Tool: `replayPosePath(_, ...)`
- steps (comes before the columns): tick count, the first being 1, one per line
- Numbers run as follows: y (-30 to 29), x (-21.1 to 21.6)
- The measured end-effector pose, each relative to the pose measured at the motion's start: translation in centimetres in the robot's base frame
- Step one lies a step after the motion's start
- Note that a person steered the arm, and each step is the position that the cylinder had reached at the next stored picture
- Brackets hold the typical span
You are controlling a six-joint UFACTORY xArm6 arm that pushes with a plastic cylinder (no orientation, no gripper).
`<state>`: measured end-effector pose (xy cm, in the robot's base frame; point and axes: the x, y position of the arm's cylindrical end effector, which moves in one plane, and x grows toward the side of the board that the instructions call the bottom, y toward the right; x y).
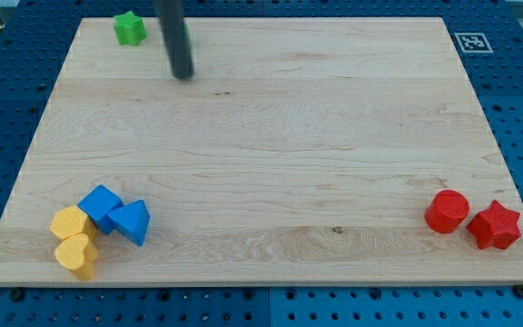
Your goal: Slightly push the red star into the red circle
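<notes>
The red star (495, 225) lies at the view's bottom right, near the board's right edge. The red circle (447, 211) sits just to its left, with a narrow gap or light contact between them; I cannot tell which. My tip (182, 74) is at the view's top left, far from both red blocks, just right of the green star (129, 28).
A blue cube (100, 207), a blue triangle (132, 222), a yellow hexagon (69, 222) and a yellow heart (77, 255) cluster at the bottom left. The wooden board (271, 136) lies on a blue pegboard. A marker tag (472, 42) is at the top right corner.
</notes>
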<state>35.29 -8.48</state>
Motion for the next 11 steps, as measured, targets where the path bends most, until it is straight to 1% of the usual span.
replayPosePath(1,9.0,8.3)
replayPosePath(2,18.3,11.2)
replayPosePath(3,28.3,11.0)
replayPosePath(4,38.4,16.1)
replayPosePath(5,43.0,18.1)
replayPosePath(6,42.7,20.1)
replayPosePath(7,39.2,21.4)
replayPosePath(9,36.6,23.8)
replayPosePath(10,33.4,23.9)
replayPosePath(11,28.8,22.7)
